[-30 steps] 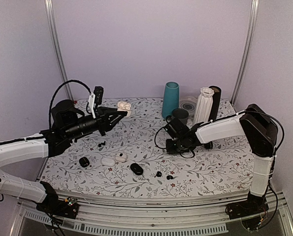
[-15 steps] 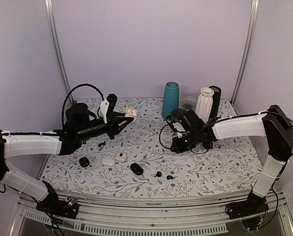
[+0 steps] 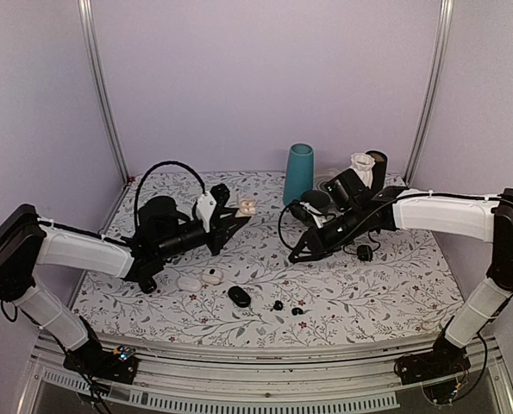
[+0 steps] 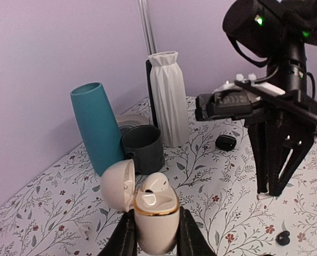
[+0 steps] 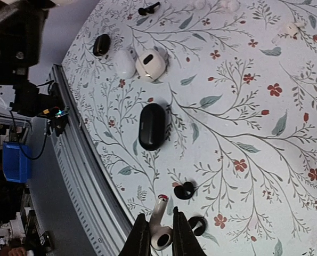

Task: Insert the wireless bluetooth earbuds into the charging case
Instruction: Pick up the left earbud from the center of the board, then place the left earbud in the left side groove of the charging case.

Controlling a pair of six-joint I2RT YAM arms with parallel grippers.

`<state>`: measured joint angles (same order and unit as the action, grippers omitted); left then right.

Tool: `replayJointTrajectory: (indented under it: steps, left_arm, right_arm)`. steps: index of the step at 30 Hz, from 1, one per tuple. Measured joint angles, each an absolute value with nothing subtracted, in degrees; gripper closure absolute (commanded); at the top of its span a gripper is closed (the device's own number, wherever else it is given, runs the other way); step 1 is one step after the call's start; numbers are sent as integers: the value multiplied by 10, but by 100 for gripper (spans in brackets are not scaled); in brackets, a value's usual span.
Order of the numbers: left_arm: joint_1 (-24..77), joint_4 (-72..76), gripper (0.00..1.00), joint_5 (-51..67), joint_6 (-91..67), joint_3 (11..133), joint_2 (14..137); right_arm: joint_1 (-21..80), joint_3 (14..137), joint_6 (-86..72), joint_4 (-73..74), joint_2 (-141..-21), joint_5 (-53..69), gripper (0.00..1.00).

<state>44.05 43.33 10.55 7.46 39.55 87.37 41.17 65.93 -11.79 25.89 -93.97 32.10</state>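
**Earbud and open case have closed in on each other above the table's middle**

The small, glossy white stemmed earbud [image 5: 159,228] hangs in the air, pinched by its rounded head between the closed fingertips of the right gripper [image 5: 159,237]. It is not yet in any case. The pebble-shaped cream charging case [image 4: 155,213], gold-rimmed with its lid hinged open, is clamped upright between the fingers of the left gripper [image 4: 156,230]. A second white earbud [image 4: 154,184] already sits in one socket.

Over the last second both arms have moved. The left arm carried the case from the rear left corner toward the back centre. The right arm rose and tipped its fingers down toward the centre of the flower-patterned table [image 3: 394,285]. From the left wrist, the right gripper now hangs just beyond and to the right of the case, near it but still apart.

The approach therefore looks almost done. What remains is to line the stem up over the free socket and lower it in.

Two tiny glossy black buds [image 5: 185,190] lie untouched near the table's front edge, close to a closed black oval case [image 5: 152,126].
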Motion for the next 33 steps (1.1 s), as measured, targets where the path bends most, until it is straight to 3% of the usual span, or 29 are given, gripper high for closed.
replayJointTrajectory:
  steps: [13,33]
  left_arm:
    - [502,659,100,109,181,281,928]
    - [548,784,100,133,245,273,1013]
  right_arm:
    - [401,718,-167,305,-930,538,92]
    - [401,719,-253,281,-975,663,93]
